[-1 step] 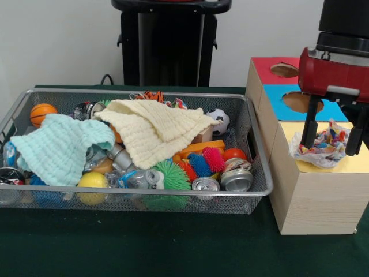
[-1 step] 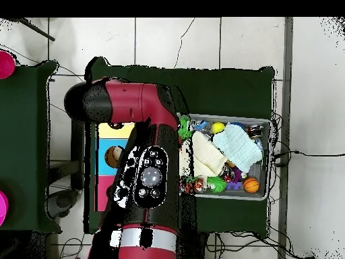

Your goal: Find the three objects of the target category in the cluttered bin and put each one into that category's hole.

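No text, label or number can be read anywhere — cans (image 1: pixel 236 179) and wrapper (image 1: pixel 324 144) alike stay illegible.

A bin (image 1: pixel 253 150) sits on the tabletop (image 1: pixel 144 248) with a box (image 1: pixel 311 196) just beside its right wall. Two cloths (image 1: pixel 155 130) lie over the clutter in the bin, cans (image 1: pixel 236 179) at its front right corner. A wrapper (image 1: pixel 323 147) lies on the box's front section, between the gripper (image 1: pixel 333 134) fingers.

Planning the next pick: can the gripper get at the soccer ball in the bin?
Probably yes: the soccer ball lies uncovered at the basket's far corner, beside the cream cloth. The gripper is open astride a crumpled wrapper.
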Available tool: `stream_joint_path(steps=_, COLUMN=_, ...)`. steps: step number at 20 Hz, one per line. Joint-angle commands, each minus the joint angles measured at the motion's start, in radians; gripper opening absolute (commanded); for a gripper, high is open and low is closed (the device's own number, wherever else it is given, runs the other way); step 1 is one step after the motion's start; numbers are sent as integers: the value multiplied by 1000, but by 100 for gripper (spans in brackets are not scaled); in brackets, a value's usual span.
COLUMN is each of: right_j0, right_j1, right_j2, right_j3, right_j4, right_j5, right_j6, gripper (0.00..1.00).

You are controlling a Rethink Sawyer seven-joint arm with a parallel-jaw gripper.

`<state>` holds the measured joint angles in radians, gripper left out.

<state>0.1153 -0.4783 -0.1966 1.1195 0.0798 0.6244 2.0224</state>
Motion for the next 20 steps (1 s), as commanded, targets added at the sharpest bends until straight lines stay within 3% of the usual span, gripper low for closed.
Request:
stream_joint_path(steps=1, right_j0=-15, right_j1=49, right_j2=56, right_j3=106, right_j4=-6, right_j5=-60, right_j6=144, gripper=100)
stream_joint_path(steps=7, right_j0=8, right_j1=79, right_j2=50, right_j3=116, right_j4=-1, right_j5=-113, right_j6=185, gripper=100)
stream_joint_path(steps=20, right_j0=30, right_j1=86, right_j2=29, right_j3=118, right_j4=11, right_j5=-99, right_j6=188, gripper=100)
